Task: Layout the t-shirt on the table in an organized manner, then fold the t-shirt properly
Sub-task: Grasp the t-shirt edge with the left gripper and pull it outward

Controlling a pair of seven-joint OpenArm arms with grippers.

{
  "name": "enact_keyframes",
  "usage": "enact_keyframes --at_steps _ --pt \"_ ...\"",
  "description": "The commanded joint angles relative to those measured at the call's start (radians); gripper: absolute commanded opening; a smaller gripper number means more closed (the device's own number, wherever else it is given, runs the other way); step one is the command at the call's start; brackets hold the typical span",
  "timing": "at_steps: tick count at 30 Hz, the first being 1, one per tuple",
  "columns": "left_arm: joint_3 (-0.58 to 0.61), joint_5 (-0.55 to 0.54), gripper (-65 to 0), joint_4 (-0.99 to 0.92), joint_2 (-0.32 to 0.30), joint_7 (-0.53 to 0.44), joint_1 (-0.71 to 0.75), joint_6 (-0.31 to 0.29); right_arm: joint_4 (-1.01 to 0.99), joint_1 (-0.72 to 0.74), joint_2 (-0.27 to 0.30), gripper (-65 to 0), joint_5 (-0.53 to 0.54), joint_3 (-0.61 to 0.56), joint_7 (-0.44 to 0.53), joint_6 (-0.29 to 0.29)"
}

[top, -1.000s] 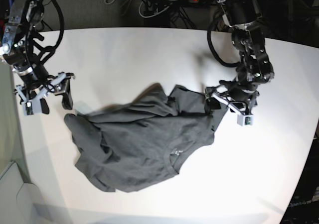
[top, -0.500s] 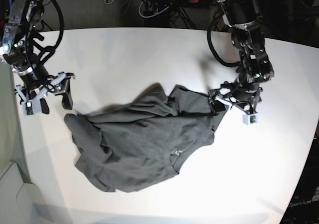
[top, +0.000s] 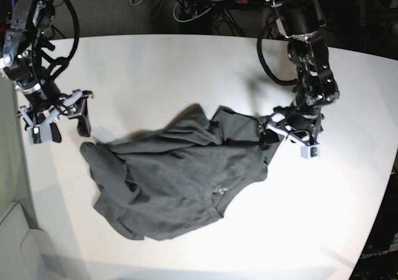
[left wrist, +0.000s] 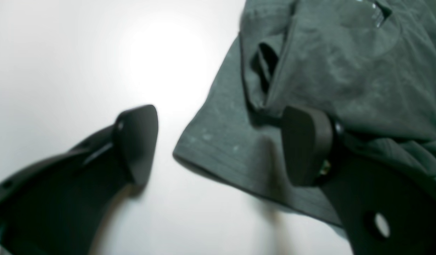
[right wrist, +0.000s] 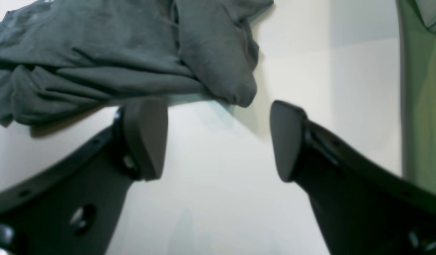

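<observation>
Beyond the far edge of the white table (top: pixel 186 62) I see a dark floor strewn with cables (top: pixel 186 12). The table fills nearly all of the base view. The t-shirt (top: pixel 180 174) lies crumpled on it, between my two tools, spreading from beside the right tool across to the left one.

My left tool (top: pixel 287 137) stands at the shirt's edge, its jaws spread wide. In the left wrist view a hemmed corner of the t-shirt (left wrist: pixel 310 71) reaches into the gap of the left tool (left wrist: pixel 219 145); one finger (left wrist: pixel 305 145) stands over the cloth, the other over bare table (left wrist: pixel 79 53). I cannot tell whether either finger touches anything, and nothing is gripped.

My right tool (top: pixel 59 123) hangs just beside the shirt's opposite end, jaws likewise spread wide and holding nothing. In the right wrist view a bunched fold of the t-shirt (right wrist: pixel 115 60) lies just ahead of the right tool (right wrist: pixel 218 138), apart from both fingers, with bare table (right wrist: pixel 211 198) between them.
</observation>
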Motion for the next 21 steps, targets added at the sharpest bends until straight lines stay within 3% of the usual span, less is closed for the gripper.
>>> enact_keyframes --at_steps 1,3,9,11,21 --pt "0.002 0.006 -13.3 -0.006 -0.001 0.064 0.018 0.006 0.031 0.007 0.012 -19.1 0.011 0.007 0.029 0.000" --pt "0.004 0.002 -19.8 -0.006 -0.020 0.064 0.023 0.006 0.040 0.007 0.012 -19.1 0.011 0.007 0.029 0.000" --pt "-0.002 0.000 -56.7 -0.009 -0.044 0.119 0.021 0.006 0.052 0.004 0.010 -19.1 0.011 0.007 0.029 0.000" --pt "-0.002 -0.001 -65.0 -0.009 -0.051 0.129 0.018 0.006 0.052 0.002 0.009 -19.1 0.011 0.007 0.029 0.000" --pt "-0.002 -0.004 -64.5 0.095 -0.051 0.170 0.072 0.003 0.054 -0.027 -0.011 -19.1 0.012 0.007 0.029 0.000"
